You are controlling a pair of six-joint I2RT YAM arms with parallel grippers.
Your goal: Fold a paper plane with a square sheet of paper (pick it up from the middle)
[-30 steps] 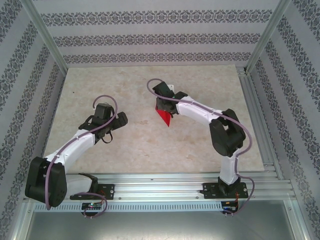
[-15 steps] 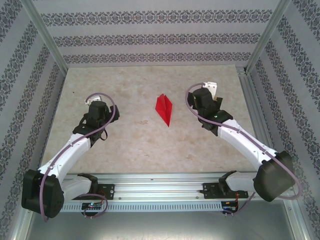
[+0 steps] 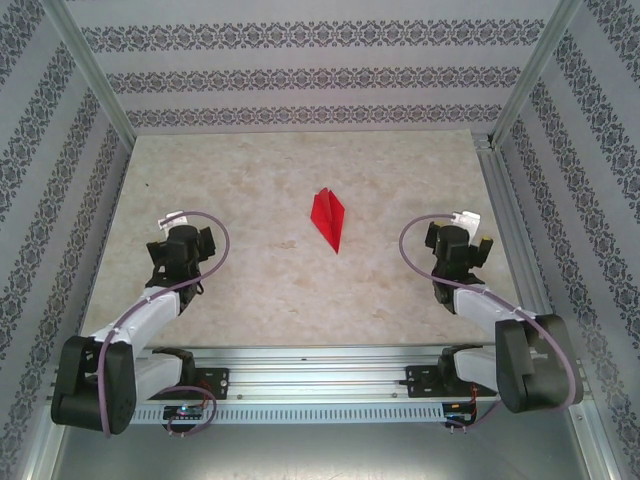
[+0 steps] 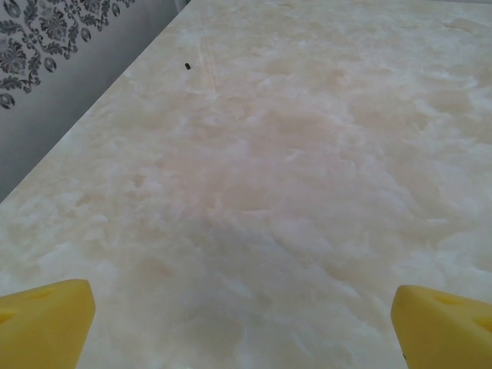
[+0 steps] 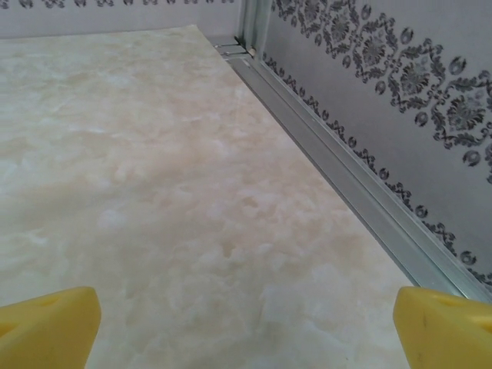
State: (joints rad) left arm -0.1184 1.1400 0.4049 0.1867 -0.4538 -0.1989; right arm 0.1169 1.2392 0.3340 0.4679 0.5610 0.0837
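Marbled beige table (image 3: 250, 170) sits inside patterned walls. The left gripper (image 3: 181, 243) and right gripper (image 3: 458, 243) both stand wide and empty at the near sides. Between them, farther in, lies the red paper plane (image 3: 329, 220). It is likely light, flimsy and easily crushed, and best pinched along its central fold. No writing shows.

Enclosed on three sides by grey wallpapered walls (image 3: 300, 80) with dark floral bands alternating with plain stripes. Framed by slanted aluminium posts (image 3: 92, 75) at the back corners. Surfaced with a tabletop (image 3: 250, 300) in pale beige marble pattern, matte, evenly lit, soft shadows only. Bordered on the right by an aluminium rail (image 3: 512, 235) at the wall base, and at the near edge by slotted aluminium rails (image 3: 320, 372). Marked by one small dark speck (image 4: 187, 67) near the left edge.
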